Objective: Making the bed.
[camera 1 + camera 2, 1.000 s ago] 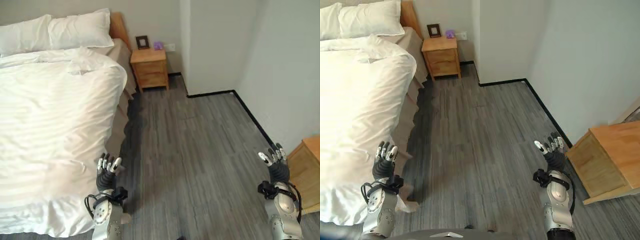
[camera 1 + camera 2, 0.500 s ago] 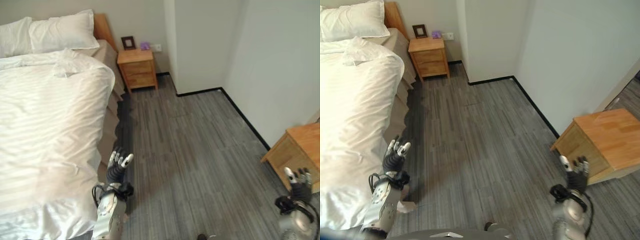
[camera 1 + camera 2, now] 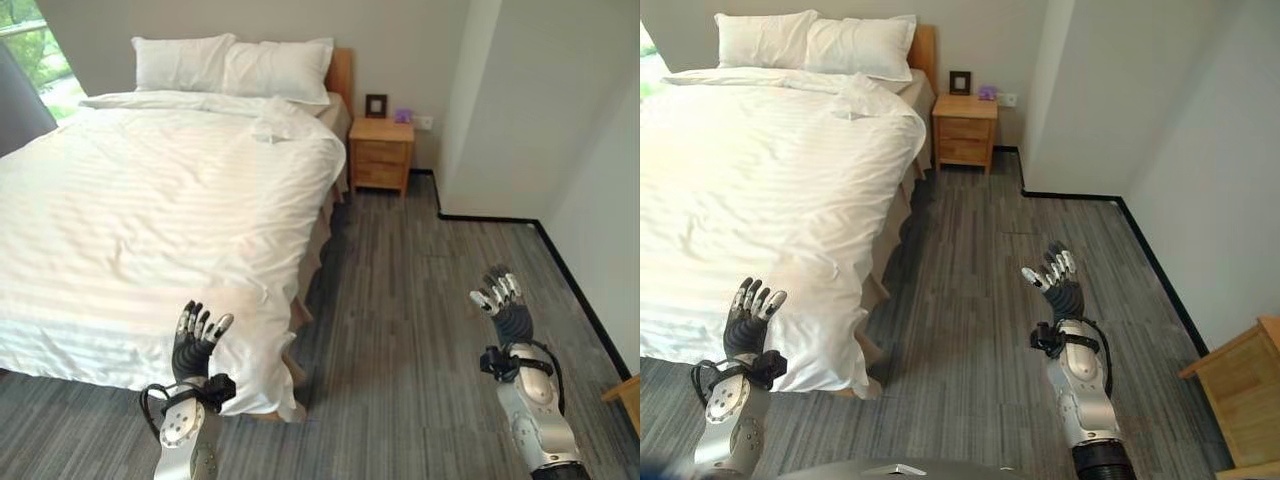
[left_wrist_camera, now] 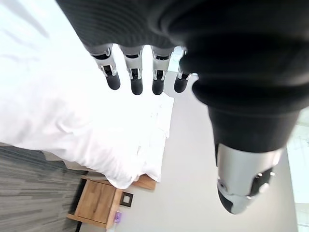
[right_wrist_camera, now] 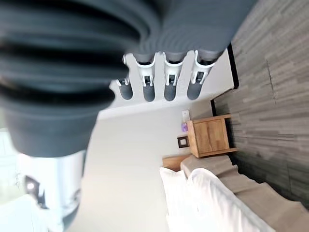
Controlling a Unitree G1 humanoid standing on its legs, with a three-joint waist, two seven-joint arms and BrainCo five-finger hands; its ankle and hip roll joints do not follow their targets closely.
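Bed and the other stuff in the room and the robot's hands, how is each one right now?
duvet: spread over the bed, bunched near the pillows.
pillows: two, side by side at the headboard.
nightstand: drawers shut, small picture frame upright on top.
left hand: open, holding nothing, at the bed's foot corner.
right hand: open, holding nothing, above the floor.

Pillows [image 3: 235, 66] at the bed's [image 3: 150, 210] head; nightstand [image 3: 381, 152] just right.

White striped duvet [image 3: 150, 210] spread over bed, two pillows [image 3: 235, 65] at headboard.
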